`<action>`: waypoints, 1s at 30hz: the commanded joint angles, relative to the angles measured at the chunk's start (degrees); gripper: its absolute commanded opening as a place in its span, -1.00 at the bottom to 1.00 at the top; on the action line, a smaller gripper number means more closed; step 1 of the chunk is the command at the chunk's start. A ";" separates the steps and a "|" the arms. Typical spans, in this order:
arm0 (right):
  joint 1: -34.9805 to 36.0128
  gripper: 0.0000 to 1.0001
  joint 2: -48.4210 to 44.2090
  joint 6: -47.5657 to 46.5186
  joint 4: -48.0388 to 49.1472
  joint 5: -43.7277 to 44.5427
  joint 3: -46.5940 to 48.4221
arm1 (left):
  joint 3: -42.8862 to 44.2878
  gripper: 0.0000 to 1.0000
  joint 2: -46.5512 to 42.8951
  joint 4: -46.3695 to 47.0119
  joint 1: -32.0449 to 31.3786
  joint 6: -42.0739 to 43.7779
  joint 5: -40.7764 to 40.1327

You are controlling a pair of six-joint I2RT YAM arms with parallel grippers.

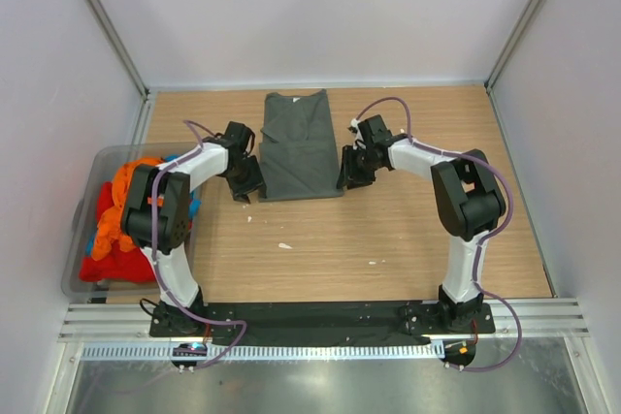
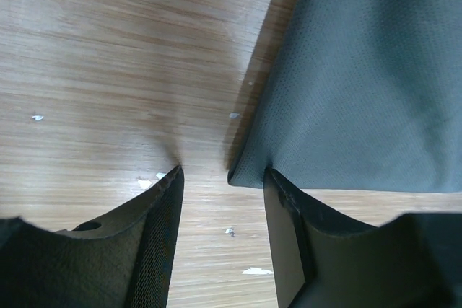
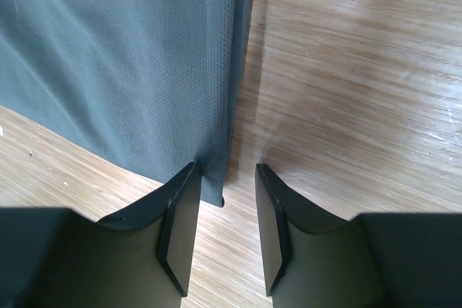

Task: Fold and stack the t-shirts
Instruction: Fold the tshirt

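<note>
Left gripper (image 1: 243, 183): jaws are held apart with nothing clamped. It is lowered at the near left corner of the shirt, and the corner tip is seen between its fingers.
Right gripper (image 1: 351, 170): jaws are parted and empty. It is set at the near right corner, with the cloth edge between its fingers.
Dark grey-green t-shirt (image 1: 299, 147): it is laid flat, folded into a long rectangle, between both grippers.
Light wooden table (image 1: 408, 239): it is dotted with small white specks.
Translucent grey plastic bin (image 1: 82, 273): it is placed at the table's left edge.
Orange, red and blue t-shirts (image 1: 121, 215): they are heaped inside the bin.
</note>
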 commanded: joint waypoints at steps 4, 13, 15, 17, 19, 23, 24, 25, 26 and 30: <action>0.16 -0.42 0.43 0.63 4.42 -0.84 -2.05 | -0.04 -0.16 2.02 3.79 -0.03 0.16 3.37; 0.42 -0.98 -8.26 3.17 8.02 3.30 -12.67 | -3.55 -1.00 -3.15 1.16 -2.13 -2.74 0.30; 0.77 -0.98 -10.98 4.05 8.81 3.82 -15.23 | -5.92 -1.00 -4.83 1.16 -3.27 -4.49 -0.31; 0.94 -0.98 -12.92 5.89 10.22 4.61 -19.54 | -7.59 -1.00 -6.67 0.98 -4.68 -5.72 -0.75; 1.21 -0.98 -15.29 6.95 10.57 5.40 -23.32 | -10.40 -1.00 -7.73 0.80 -6.00 -7.04 -1.72; 1.82 -0.98 -18.20 8.62 11.71 5.76 -28.15 | -14.53 -1.00 -10.28 0.72 -7.58 -8.01 -3.39; 2.17 -0.98 -18.81 9.15 12.15 5.59 -29.47 | -15.15 -1.00 -11.41 0.63 -7.76 -8.10 -3.74; 2.61 -0.97 -19.86 9.33 12.15 5.76 -29.83 | -16.46 -1.00 -11.95 0.63 -8.11 -8.45 -4.26; 2.96 -0.98 -20.40 9.59 11.98 6.11 -30.27 | -17.09 -1.00 -12.56 0.54 -8.29 -8.54 -4.44; 4.55 -0.90 -23.38 11.70 10.49 8.48 -31.68 | -19.11 -0.96 -17.21 -1.39 -8.64 -8.37 -7.51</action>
